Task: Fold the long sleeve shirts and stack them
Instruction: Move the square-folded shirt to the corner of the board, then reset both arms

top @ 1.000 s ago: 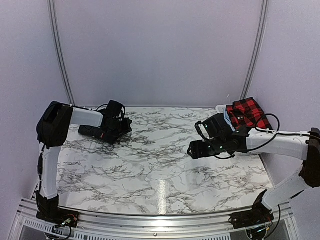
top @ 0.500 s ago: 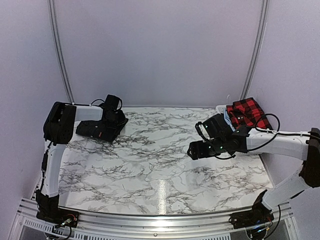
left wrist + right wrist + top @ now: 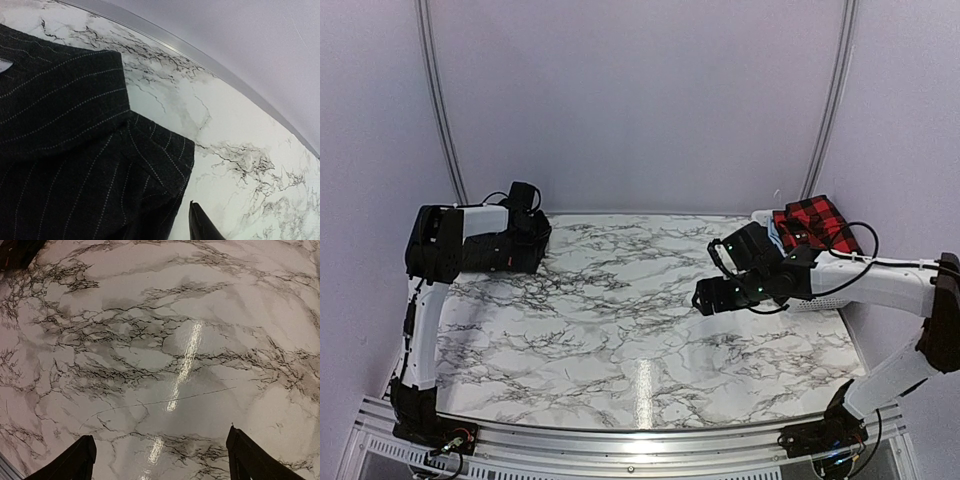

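Note:
The black pinstriped shirt (image 3: 485, 252) lies folded at the table's back left corner and fills the left of the left wrist view (image 3: 70, 150). My left gripper (image 3: 528, 232) is at its right edge (image 3: 162, 220). One finger (image 3: 202, 227) shows beside the cloth edge; the other is hidden by the cloth, which sits between the jaws. The red-and-black checked shirt (image 3: 810, 225) lies bunched in the basket at the back right. My right gripper (image 3: 704, 298) hovers open and empty over the bare table (image 3: 160, 440).
A white lattice basket (image 3: 762, 216) stands at the table's back right edge, behind my right arm. The marble table (image 3: 620, 330) ends in a metal rail at the back (image 3: 200, 55), against purple walls.
My left gripper has moved toward the back left corner and the black shirt has gone with it. My right gripper has barely shifted.

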### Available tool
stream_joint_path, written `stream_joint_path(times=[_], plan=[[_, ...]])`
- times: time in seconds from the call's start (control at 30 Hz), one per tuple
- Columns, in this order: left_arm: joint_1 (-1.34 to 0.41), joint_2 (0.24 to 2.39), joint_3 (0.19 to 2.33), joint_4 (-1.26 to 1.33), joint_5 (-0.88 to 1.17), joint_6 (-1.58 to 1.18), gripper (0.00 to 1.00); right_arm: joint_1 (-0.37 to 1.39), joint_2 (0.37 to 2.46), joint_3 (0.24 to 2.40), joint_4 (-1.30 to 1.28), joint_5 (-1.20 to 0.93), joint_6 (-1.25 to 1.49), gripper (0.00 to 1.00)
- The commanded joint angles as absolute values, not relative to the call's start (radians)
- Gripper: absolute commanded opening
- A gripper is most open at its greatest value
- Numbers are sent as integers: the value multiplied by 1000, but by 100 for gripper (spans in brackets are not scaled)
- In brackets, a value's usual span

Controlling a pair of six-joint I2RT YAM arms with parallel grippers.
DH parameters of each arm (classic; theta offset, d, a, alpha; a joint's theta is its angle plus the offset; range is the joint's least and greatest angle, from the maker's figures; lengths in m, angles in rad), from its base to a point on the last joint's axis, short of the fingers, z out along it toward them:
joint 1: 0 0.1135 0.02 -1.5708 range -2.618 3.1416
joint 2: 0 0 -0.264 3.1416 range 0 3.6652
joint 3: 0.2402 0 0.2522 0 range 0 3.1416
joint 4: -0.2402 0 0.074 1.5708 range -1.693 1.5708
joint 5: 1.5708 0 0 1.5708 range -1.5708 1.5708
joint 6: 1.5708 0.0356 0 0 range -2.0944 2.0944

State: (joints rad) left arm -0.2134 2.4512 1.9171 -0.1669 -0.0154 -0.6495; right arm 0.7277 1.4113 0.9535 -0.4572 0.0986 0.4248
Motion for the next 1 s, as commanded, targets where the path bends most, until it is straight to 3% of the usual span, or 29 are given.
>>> stream_joint_path(times=[0.0, 0.5, 0.97], plan=[[-235, 2454, 1949, -216, 52, -571, 38, 718, 1430, 1011, -472, 124, 411, 89], [-337, 2306, 1957, -219, 249, -437, 51, 718, 1409, 1041, -447, 194, 426, 96], [-557, 1801, 1389, -36, 164, -427, 76, 718, 1358, 1017, -240, 407, 457, 99]])
